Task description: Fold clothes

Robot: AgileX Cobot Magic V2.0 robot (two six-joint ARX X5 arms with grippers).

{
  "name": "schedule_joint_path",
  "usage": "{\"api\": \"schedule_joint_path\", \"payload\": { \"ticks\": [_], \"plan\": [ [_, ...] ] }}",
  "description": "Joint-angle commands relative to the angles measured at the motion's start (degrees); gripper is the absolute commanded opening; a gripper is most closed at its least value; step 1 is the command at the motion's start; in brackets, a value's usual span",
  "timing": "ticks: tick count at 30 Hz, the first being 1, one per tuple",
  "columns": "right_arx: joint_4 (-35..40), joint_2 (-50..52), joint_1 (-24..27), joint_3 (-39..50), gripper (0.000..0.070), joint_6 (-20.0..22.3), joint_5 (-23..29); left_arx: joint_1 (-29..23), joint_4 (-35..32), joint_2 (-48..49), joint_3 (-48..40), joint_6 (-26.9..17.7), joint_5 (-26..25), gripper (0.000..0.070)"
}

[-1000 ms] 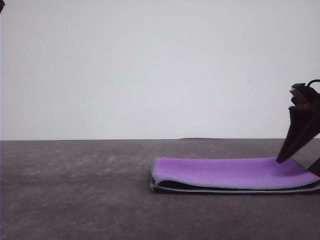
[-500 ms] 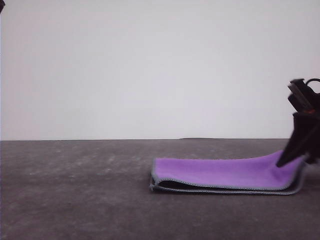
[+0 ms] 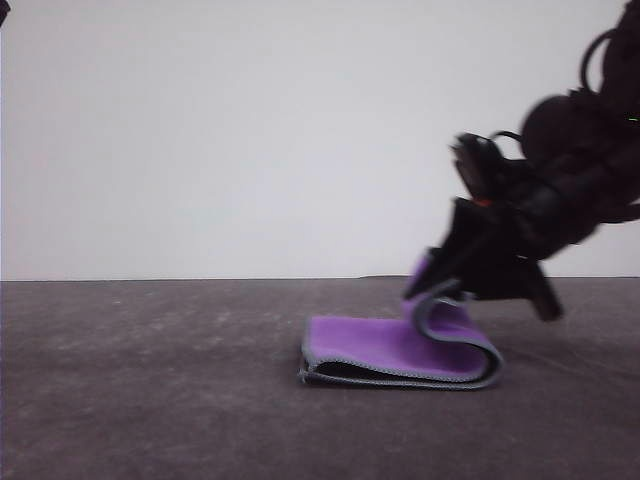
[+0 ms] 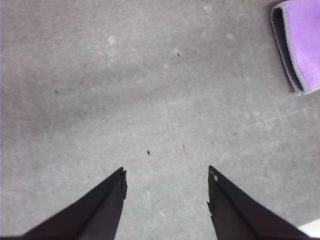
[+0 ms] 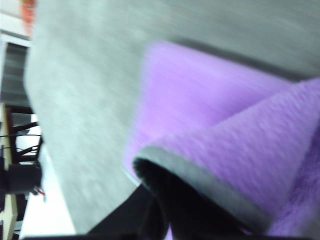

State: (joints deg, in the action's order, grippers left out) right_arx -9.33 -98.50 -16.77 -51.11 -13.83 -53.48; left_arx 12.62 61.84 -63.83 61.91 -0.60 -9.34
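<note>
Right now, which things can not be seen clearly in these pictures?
- Right gripper, front view: motion blur and the cloth hide its fingertips.
- Cloth, right wrist view: partly blurred; its held end hides the grip.
- Cloth, left wrist view: cut by the edge.
- Left gripper: fingers cut off below.

cloth [image 3: 385, 345]: soft fuzzy purple fabric, grey stitched edging; table [image 3: 150, 380]: matt, mottled grey.

Even, diffuse lighting, moderately bright; pale backdrop slightly washed out. Soft shadow on the counter [image 3: 150, 380] beneath the cloth [image 3: 390, 350]. Heavy motion blur on the right gripper [image 3: 440, 285]. Right wrist view smeared in part. Left wrist view sharp, no glare.
</note>
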Motion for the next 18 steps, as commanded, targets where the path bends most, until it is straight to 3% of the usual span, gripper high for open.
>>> {"api": "schedule_joint_path", "payload": {
  "ticks": [1,8,15,16,18],
  "plan": [
    [2.66,-1.16,-1.85,-0.33,0.0007,-5.26,0.76,0.09,-0.18,-0.48,0.48,-0.39,-0.24,0.031],
    [6.56,-1.18,-5.98,-0.33,0.0007,-8.11,4.57,0.09,-0.15,-0.48,0.48,-0.39,-0.24,0.031],
    [6.15,-1.18,-6.03,-0.33,0.0018,-8.43,3.73,0.09,-0.15,-0.48,0.48,-0.39,-0.24,0.031],
    [6.15,-1.18,-6.03,-0.33,0.0029,-8.43,3.51,0.09,-0.13,-0.48,0.48,-0.39,-0.24,0.031],
    [6.15,-1.18,-6.03,-0.33,0.0138,-8.34,1.88,0.09,-0.11,-0.48,0.48,-0.39,-0.24,0.031]
  ]
}}
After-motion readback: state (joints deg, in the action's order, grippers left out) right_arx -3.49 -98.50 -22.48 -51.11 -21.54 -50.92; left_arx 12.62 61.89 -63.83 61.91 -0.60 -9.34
